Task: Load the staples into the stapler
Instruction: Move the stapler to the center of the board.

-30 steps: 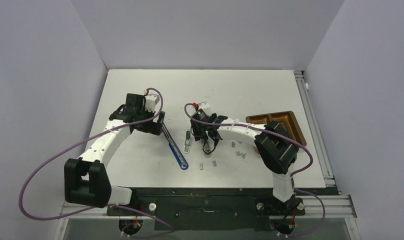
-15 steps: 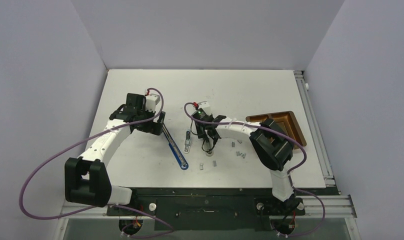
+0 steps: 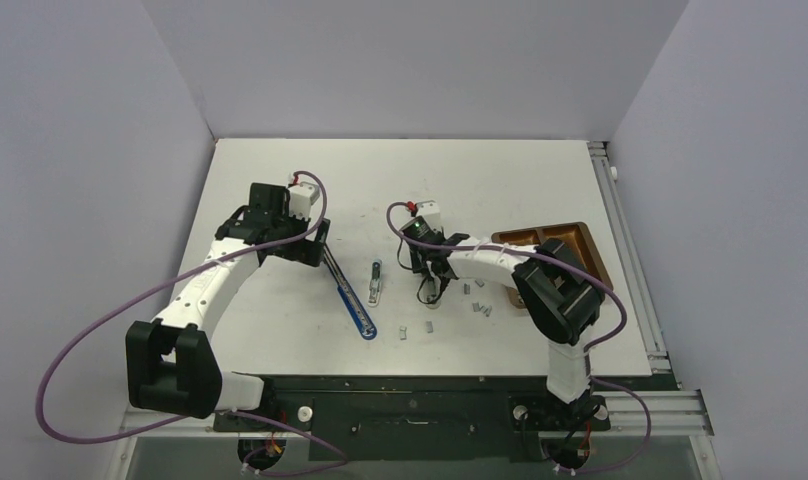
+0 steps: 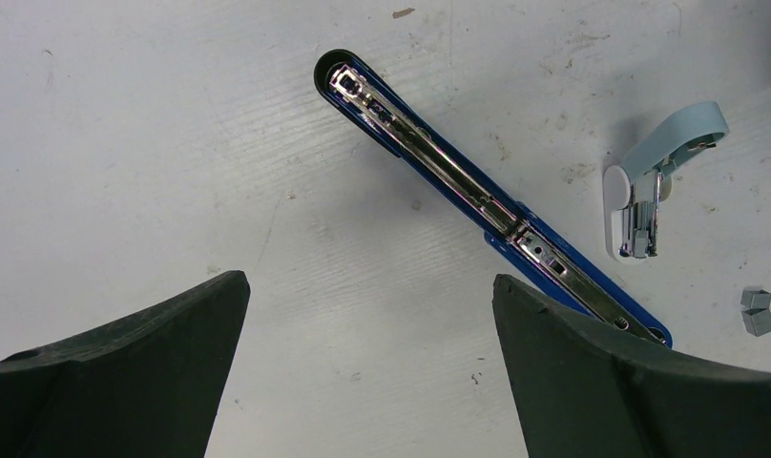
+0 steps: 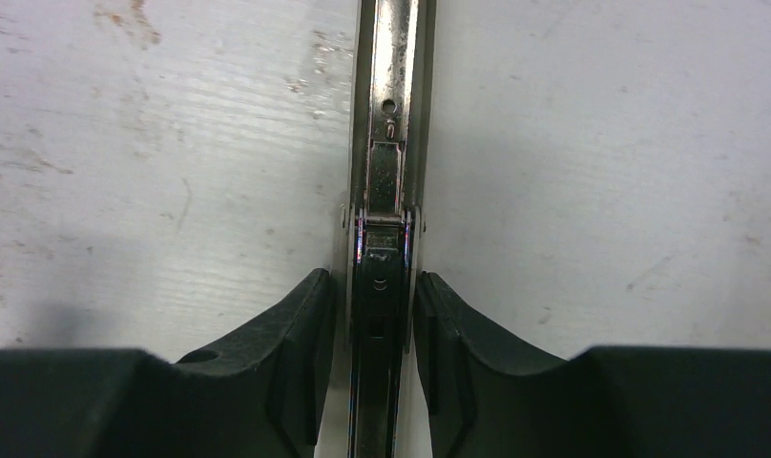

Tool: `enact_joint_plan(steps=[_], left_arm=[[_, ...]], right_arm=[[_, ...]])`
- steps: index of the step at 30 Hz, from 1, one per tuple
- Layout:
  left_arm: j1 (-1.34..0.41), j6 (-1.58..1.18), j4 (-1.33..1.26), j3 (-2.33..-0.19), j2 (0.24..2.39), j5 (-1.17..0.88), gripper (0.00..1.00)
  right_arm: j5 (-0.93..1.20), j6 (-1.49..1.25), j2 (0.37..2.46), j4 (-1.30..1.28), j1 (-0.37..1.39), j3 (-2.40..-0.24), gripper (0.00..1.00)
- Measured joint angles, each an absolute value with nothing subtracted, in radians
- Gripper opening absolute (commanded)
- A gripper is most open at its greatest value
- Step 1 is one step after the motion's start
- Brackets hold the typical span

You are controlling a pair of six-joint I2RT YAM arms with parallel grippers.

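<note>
The blue stapler (image 3: 350, 297) (image 4: 458, 181) lies opened flat on the white table, its chrome channel facing up. My left gripper (image 3: 318, 252) (image 4: 367, 281) hovers open over its far end with nothing between the fingers. Small grey staples (image 3: 428, 324) (image 4: 756, 311) lie scattered near the table's front, more of them to the right (image 3: 480, 307). My right gripper (image 3: 428, 285) (image 5: 372, 279) is at the table's middle, its pads pressed on both sides of a narrow chrome metal rail (image 5: 393, 114) that runs away from the camera. I cannot tell what the rail belongs to.
A small pale blue and white tool with metal prongs (image 3: 377, 280) (image 4: 649, 181) lies between the stapler and the right gripper. A brown compartment tray (image 3: 590, 250) sits at the right. The table's right edge has a metal frame.
The right gripper's jaws have closed in around the metal rail, and its wrist has shifted a little right and toward the back. The left arm and the stapler have stayed put.
</note>
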State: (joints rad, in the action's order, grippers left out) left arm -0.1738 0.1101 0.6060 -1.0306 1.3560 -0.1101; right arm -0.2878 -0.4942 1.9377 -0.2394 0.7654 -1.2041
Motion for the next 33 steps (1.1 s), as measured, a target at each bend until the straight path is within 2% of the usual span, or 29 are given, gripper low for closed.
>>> enact_joint_plan(steps=[5, 10, 14, 25, 33], left_arm=[[-0.174, 0.113, 0.606, -1.031, 1.354, -0.11, 0.99], [-0.174, 0.115, 0.606, -1.031, 1.351, -0.113, 0.99], [-0.174, 0.115, 0.607, -1.031, 1.347, -0.114, 0.99], [-0.174, 0.113, 0.61, -1.034, 1.345, -0.118, 0.98], [-0.174, 0.113, 0.616, -1.034, 1.339, -0.117, 0.98]], right_arm=[[-0.313, -0.495, 1.892, -0.237, 0.745, -1.14, 0.31], [-0.319, -0.492, 1.876, -0.247, 0.74, -1.122, 0.5], [-0.321, -0.482, 1.858, -0.289, 0.74, -1.123, 0.6], [-0.334, -0.504, 1.726, -0.381, 0.854, -1.287, 0.65], [-0.253, -0.543, 1.836, -0.372, 0.952, -1.394, 0.71]])
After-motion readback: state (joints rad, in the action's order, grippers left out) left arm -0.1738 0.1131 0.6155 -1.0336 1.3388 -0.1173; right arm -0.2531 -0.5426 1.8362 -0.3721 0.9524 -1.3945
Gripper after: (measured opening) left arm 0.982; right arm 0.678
